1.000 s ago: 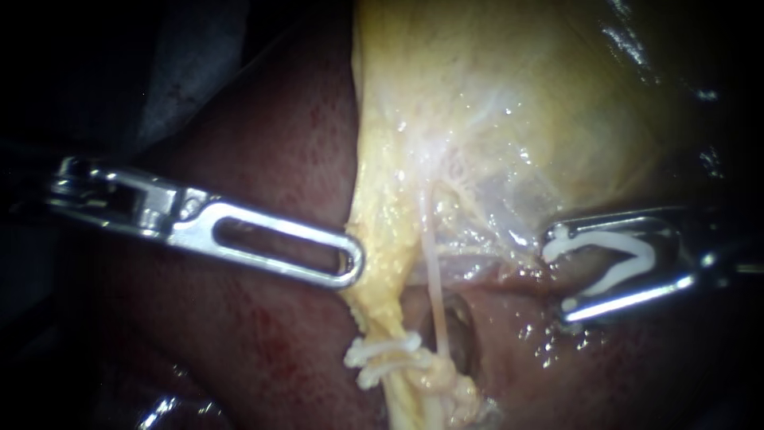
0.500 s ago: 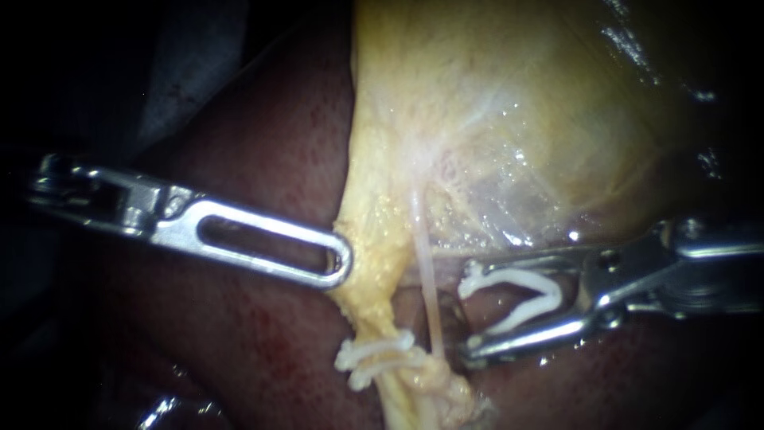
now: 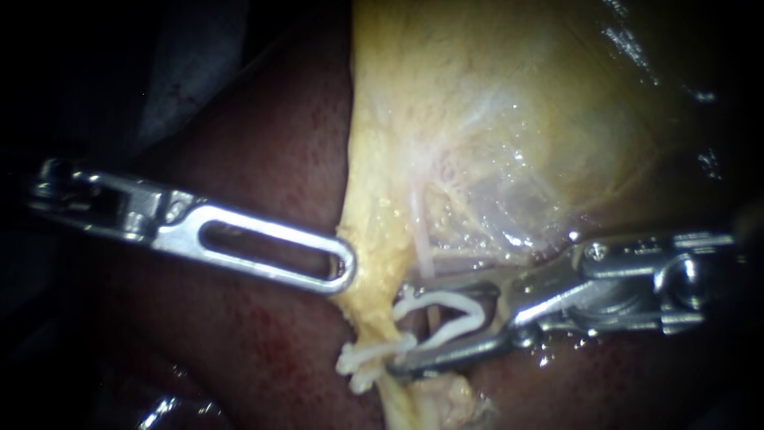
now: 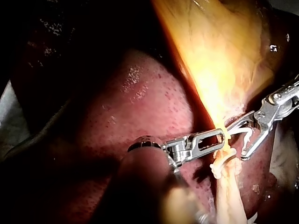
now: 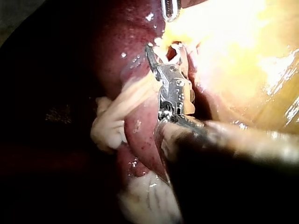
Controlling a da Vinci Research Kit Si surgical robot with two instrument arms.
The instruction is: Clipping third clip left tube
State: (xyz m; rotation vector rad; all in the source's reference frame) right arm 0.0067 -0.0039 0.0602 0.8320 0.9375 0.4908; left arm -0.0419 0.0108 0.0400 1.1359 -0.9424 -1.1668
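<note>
At the lower centre of the endoscope frame, we are holding an open white plastic clip (image 3: 446, 299) in our right instrument (image 3: 402, 326), with both jaws pressing on it. The thin pale tube (image 3: 420, 247) is lying behind the clip's legs. At centre left, the slotted steel jaws of our left instrument (image 3: 344, 267) are clamping the edge of the yellow tissue band (image 3: 374, 279), just above two white clips (image 3: 362, 362) seated on it.

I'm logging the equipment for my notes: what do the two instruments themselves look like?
Left instrument: bright silver metal, a flat pincer with a long oval slot and rounded tip, behind it a blocky hinge. Right instrument: silver too, a slim two-pronged pincer on a pinned hinge. Both shafts look dark in the wrist views.
</note>
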